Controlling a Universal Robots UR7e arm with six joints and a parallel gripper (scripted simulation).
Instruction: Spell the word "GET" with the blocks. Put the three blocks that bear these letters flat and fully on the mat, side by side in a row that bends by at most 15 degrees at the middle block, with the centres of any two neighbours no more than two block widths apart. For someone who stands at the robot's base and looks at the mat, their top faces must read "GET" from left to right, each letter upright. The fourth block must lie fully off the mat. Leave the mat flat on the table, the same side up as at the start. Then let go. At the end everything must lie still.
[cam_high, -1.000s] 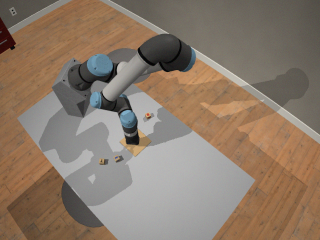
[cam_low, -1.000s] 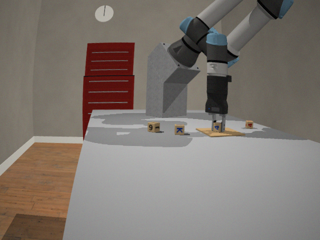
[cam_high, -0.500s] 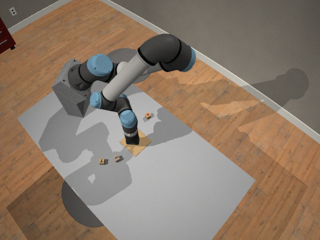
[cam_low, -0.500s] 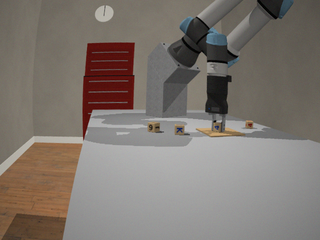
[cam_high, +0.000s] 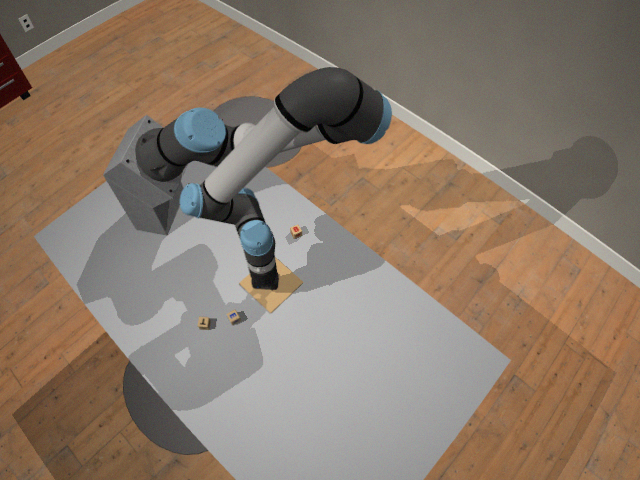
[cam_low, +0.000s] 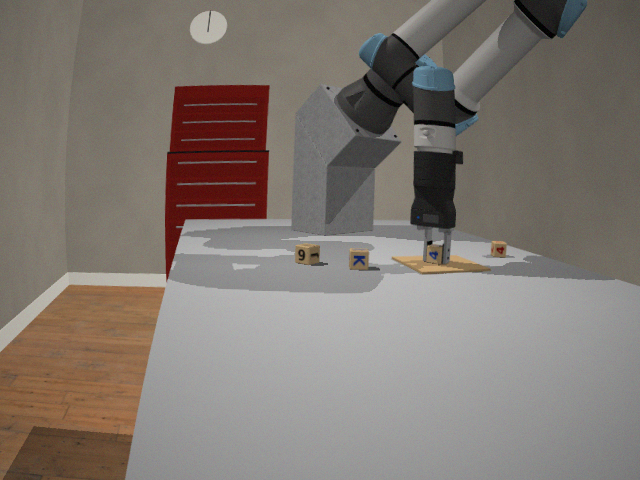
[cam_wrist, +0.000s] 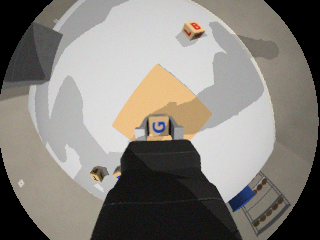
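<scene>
The claw (cam_low: 435, 252) is closed on a small wooden block (cam_low: 434, 254), one finger on each side, at the level of the tan mat (cam_low: 465, 267). The side view does not settle whether the block rests on the mat or hangs just clear of it. From above, the claw's black body (cam_high: 263, 277) hides the block and part of the mat (cam_high: 287, 293).

The wrist camera shows a blue G on the block's top face (cam_wrist: 159, 127); most of that picture's lower half is filled by the claw's own dark housing. The block's side face shows a blue mark in the side view that may be a 4, too small to be sure.

Three other blocks lie on the grey table (cam_low: 361, 361), all off the mat. One with a red mark on top (cam_high: 296, 230) sits near the mat's far corner. The T block (cam_high: 204, 322) and the E block (cam_high: 234, 316) sit near each other, on the mat's other side. In the side view the T block shows a 9 (cam_low: 307, 253) and the E block a K (cam_low: 358, 258).

The arm (cam_high: 248, 160) reaches out from its grey stand (cam_high: 129, 180), folds back at the elbow and drops its wrist straight down, so the claw points vertically at the mat.
</scene>
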